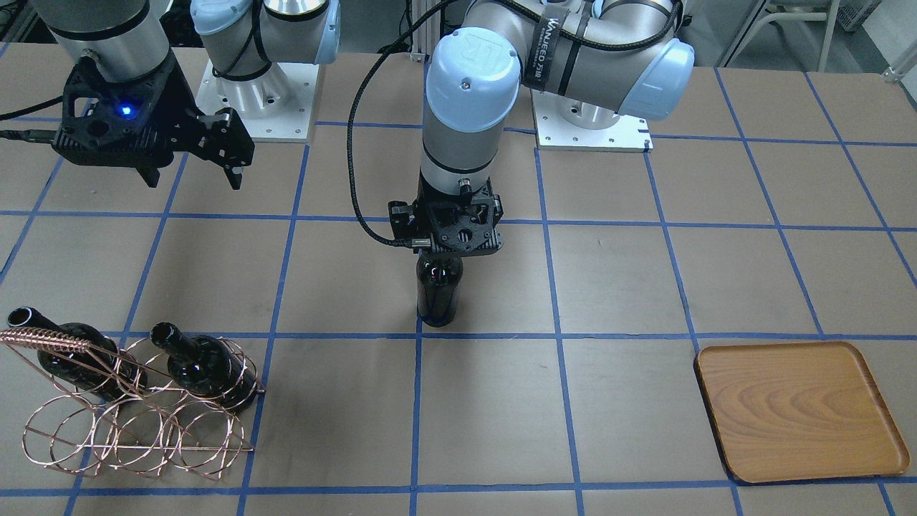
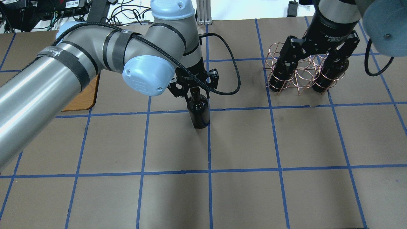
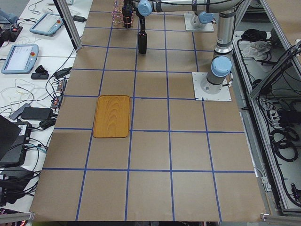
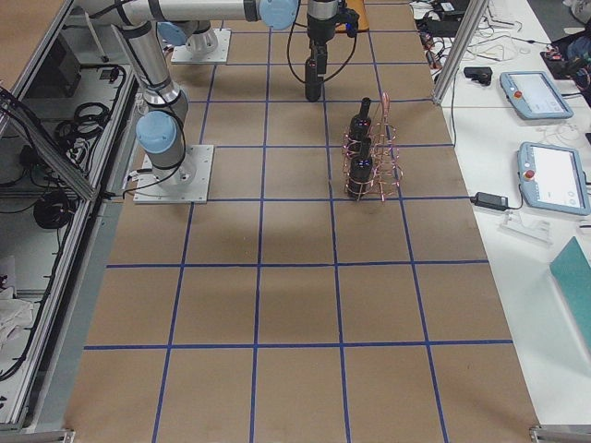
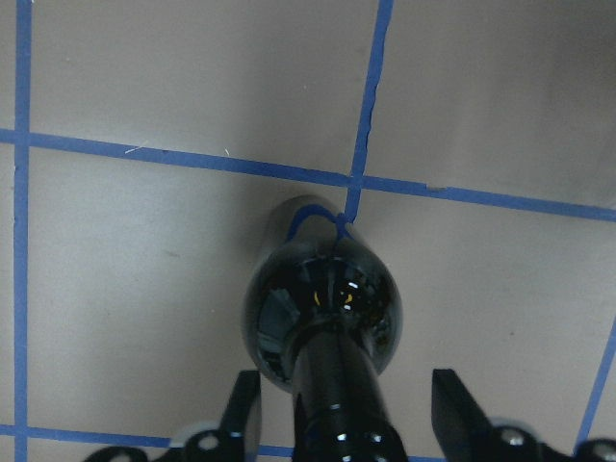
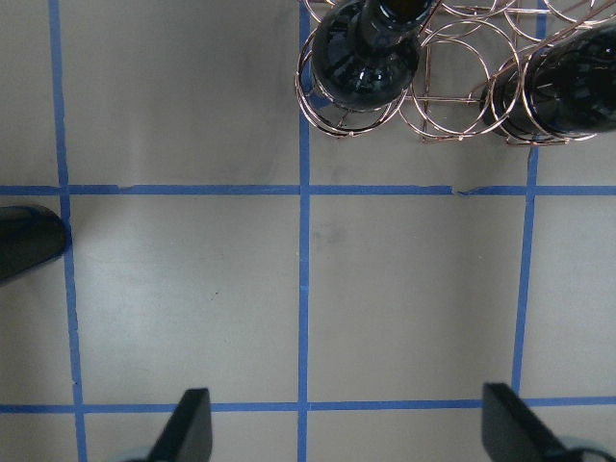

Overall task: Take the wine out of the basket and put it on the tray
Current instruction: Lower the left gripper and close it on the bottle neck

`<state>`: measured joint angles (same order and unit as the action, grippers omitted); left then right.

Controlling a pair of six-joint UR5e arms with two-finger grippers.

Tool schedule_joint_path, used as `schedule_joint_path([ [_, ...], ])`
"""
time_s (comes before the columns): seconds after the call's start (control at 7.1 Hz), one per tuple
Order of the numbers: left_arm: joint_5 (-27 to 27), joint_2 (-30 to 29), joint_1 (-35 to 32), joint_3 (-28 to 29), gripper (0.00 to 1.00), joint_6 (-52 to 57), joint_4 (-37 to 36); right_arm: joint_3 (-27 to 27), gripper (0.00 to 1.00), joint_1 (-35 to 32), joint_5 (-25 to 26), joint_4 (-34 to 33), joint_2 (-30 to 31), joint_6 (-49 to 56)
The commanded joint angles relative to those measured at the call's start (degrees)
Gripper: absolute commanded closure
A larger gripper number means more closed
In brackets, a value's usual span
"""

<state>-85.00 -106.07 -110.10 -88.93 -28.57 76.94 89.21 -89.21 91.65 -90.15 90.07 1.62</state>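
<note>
One wine [image 1: 438, 294] upright, neck up

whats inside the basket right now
A wine bottle by the handle and a second bottle beside it sit in the basket rings. Remaining rings look empty. Overhead, the right gripper hides their necks.

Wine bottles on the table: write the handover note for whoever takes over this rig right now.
Left gripper: closing, fingers either side of the neck of one bottle, which stands upright mid-table.
Right gripper: open, holds nothing, raised on the basket's side.
Basket: holds two more bottles.
Tray: no bottle on it yet.
Done: one bottle out of the basket.
Left: grip it and carry it to the tray.
</note>
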Motion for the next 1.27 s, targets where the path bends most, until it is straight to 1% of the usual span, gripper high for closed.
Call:
schedule_joint_path([
  [0.0, 0.01, -0.1, -0.03, -0.02, 0.35, -0.08, -0.04, 0.0, 0.0, 0.0, 0.02, -0.21, 0.02, 0.05],
  [0.28, -0.17, -0.01, -0.12, -0.02, 0.51, 0.18, -0.04, 0.0, 0.0, 0.0, 0.02, -0.38, 0.02, 0.05],
  [0.56, -0.34, 0.77, -0.03, -0.02, 0.58, 0.71, -0.3, 0.0, 0.0, 0.0, 0.02, -0.73, -0.07, 0.05],
  [0.85, -0.96, 1.04, -0.12, -0.02, 0.73, 0.97, -0.3, 0.0, 0.0, 0.0, 0.02, -0.82, -0.07, 0.05],
  [0.99, -1.22, 2.61, 0.23, 0.15, 0.81, 4.11, -0.22, 0.0, 0.0, 0.09, 0.11, -0.73, -0.07, 0.14],
  [1.13, -2.09, 2.89, 0.23, 0.07, 0.84, 5.53, 0.48, 0.09, 0.0, 0.09, 0.02, -0.82, -0.07, 0.05],
])
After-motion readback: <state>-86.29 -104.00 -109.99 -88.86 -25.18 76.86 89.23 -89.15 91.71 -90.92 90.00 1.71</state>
